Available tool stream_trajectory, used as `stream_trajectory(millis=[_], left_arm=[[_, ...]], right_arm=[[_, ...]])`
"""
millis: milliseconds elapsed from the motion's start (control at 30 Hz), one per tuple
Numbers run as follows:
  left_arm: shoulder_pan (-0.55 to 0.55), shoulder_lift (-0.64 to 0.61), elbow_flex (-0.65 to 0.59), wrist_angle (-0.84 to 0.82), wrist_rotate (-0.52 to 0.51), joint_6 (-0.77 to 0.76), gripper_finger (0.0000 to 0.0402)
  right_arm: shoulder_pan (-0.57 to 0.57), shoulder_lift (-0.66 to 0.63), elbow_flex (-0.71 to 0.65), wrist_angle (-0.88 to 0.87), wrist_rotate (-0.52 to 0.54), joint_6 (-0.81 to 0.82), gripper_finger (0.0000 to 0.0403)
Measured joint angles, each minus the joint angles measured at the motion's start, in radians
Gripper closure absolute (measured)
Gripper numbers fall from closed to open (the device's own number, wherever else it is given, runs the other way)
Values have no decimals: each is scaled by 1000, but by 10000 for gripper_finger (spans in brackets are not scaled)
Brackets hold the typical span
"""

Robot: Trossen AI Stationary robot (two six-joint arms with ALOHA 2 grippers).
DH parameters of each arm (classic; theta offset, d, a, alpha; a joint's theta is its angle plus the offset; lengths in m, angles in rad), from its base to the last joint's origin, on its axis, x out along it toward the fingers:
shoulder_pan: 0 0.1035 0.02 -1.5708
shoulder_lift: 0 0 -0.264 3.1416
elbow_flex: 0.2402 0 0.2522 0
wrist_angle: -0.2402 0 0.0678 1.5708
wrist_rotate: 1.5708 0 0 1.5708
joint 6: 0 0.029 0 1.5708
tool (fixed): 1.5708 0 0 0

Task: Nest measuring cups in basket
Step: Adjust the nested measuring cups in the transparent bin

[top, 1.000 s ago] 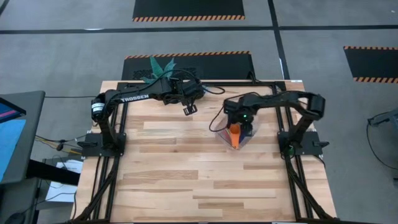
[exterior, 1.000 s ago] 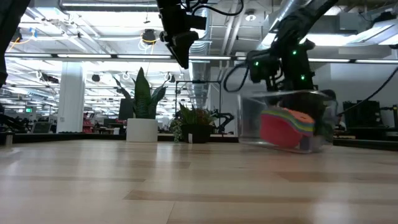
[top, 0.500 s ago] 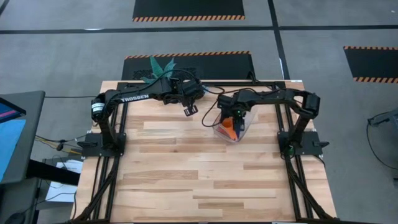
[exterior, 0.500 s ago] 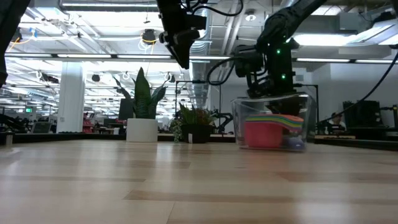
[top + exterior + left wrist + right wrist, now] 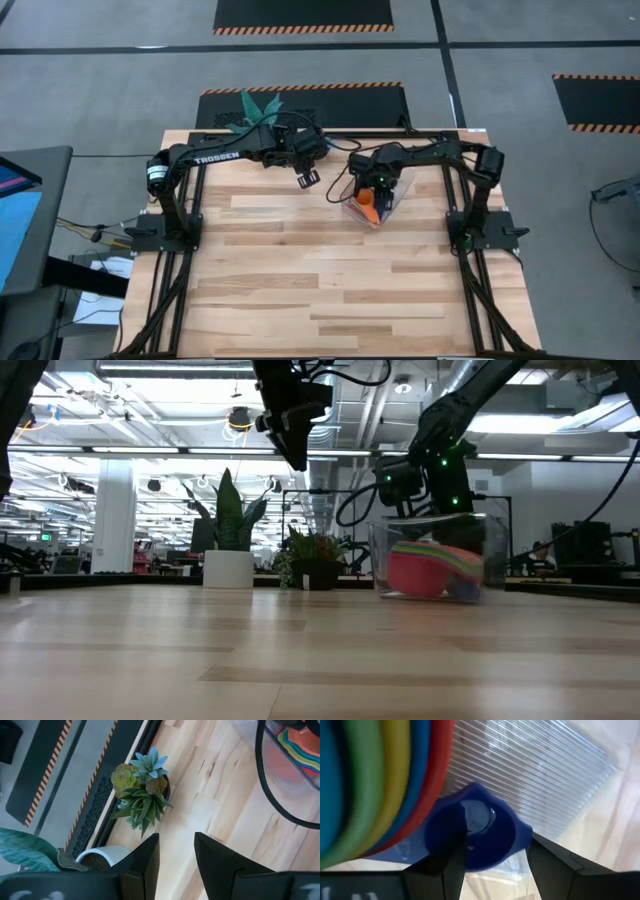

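The clear basket sits on the far right part of the table, slightly tilted in the low view. Inside it lies a nested stack of measuring cups, red outermost, orange on top. A dark blue cup lies beside the stack on the basket's ribbed floor. My right gripper reaches down into the basket, its fingers on either side of the dark blue cup. My left gripper hangs open, high above the far edge, holding nothing. My right gripper has the dark blue cup's bowl between its two fingers, coming from above and pointing down into the basket. One finger overlaps the cup's rim and the other meets the side opposite its handle. The cup stays low inside the basket.
A small succulent pot and a white plant pot stand at the table's far edge, left of the basket. Bare wooden tabletop stretches across the middle and near side. A black cable loops near the basket.
My right gripper has moved toward the table's left and far edge. The basket with its cups has slid along the table with it, going from clearly tipped to nearly level.
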Motion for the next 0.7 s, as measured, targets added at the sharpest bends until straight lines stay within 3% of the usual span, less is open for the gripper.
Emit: stream_trajectory(millis=[233, 333, 633, 700], left_arm=[[0, 0, 0, 0, 1, -1, 288], [0, 0, 0, 1, 2, -1, 288], [0, 0, 0, 1, 4, -11, 288], [0, 0, 0, 0, 4, -11, 288]], right_arm=[[6, 20, 4, 19, -4, 22, 181], [6, 20, 4, 31, -6, 41, 200], [9, 14, 4, 32, -11, 58, 361], [8, 4, 3, 30, -11, 49, 375]])
